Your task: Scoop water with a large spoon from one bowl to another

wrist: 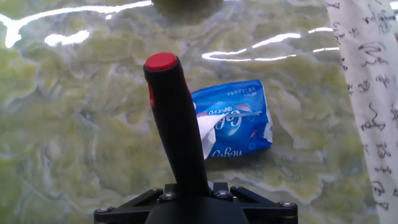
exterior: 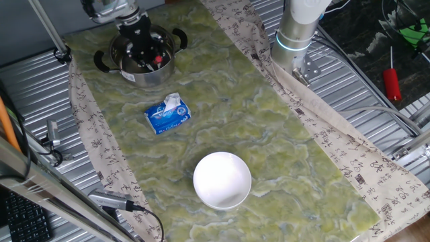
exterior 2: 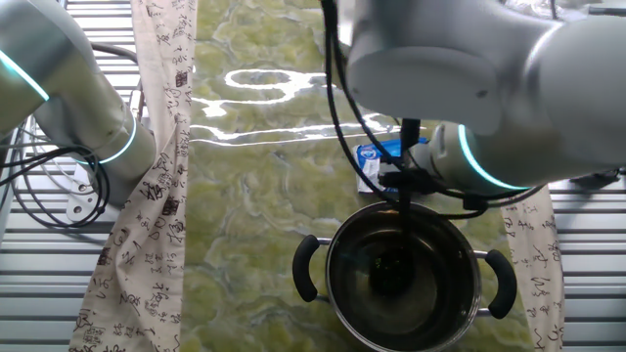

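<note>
My gripper (exterior: 142, 46) hangs over the steel pot (exterior: 144, 75) at the far left of the mat and is shut on the black ladle. The red tip of the handle (exterior: 159, 59) sticks out beside the fingers. In the other fixed view the ladle handle (exterior 2: 405, 210) runs straight down into the pot (exterior 2: 337, 293), and the scoop (exterior 2: 391, 276) sits low inside it. The hand view shows the handle (wrist: 177, 130) rising from my gripper (wrist: 194, 198), with its red tip (wrist: 161, 61) on top. The white bowl (exterior: 222, 180) stands at the near end of the mat, apart from the pot.
A blue tissue pack (exterior: 168, 114) lies on the green mat between pot and bowl; it also shows in the hand view (wrist: 239, 124). The robot base (exterior: 295, 33) stands at the mat's far right edge. A red-handled screwdriver (exterior: 392, 84) lies off to the right.
</note>
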